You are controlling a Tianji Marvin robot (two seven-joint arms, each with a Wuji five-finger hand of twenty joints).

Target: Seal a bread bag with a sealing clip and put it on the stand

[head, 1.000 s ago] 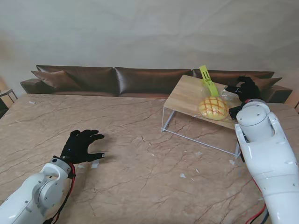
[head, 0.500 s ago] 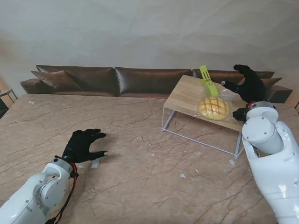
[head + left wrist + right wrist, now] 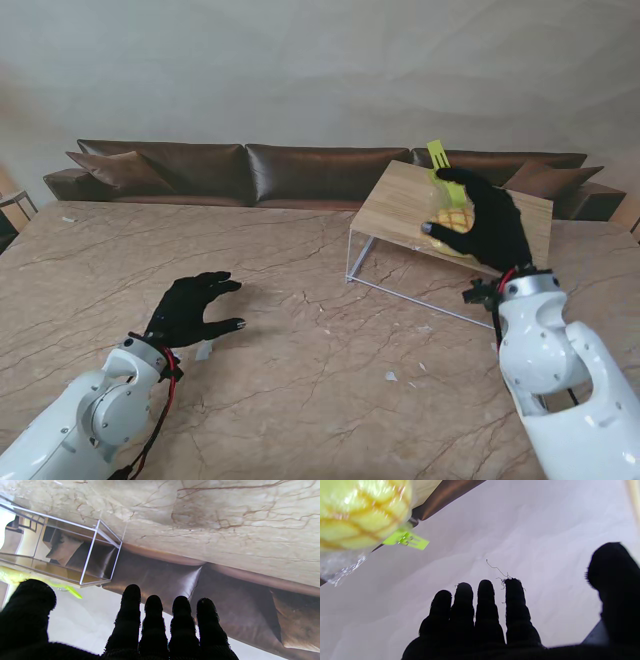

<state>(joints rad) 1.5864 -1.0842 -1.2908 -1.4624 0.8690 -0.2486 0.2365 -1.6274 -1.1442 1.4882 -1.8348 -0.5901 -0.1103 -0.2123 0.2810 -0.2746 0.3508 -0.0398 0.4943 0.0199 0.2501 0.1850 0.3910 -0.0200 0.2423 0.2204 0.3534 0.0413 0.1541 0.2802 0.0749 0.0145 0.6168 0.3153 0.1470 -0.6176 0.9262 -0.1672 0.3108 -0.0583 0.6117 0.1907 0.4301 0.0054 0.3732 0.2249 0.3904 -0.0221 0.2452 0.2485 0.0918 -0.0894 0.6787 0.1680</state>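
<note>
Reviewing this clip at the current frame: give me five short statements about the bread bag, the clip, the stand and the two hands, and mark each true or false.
1. The bread bag lies on the wooden stand. True.
2. The sealing clip is red. False: it is bright yellow-green.
3. The left hand holds the clip. False: it is open over the marble table, holding nothing, and the clip is over at the bag.
4. The right hand is by the stand, in front of the bag in the stand camera's view, fingers spread. True.
5. The stand is on the robot's left side of the table. False: it is on the right, far side, near the brown sofa.
</note>
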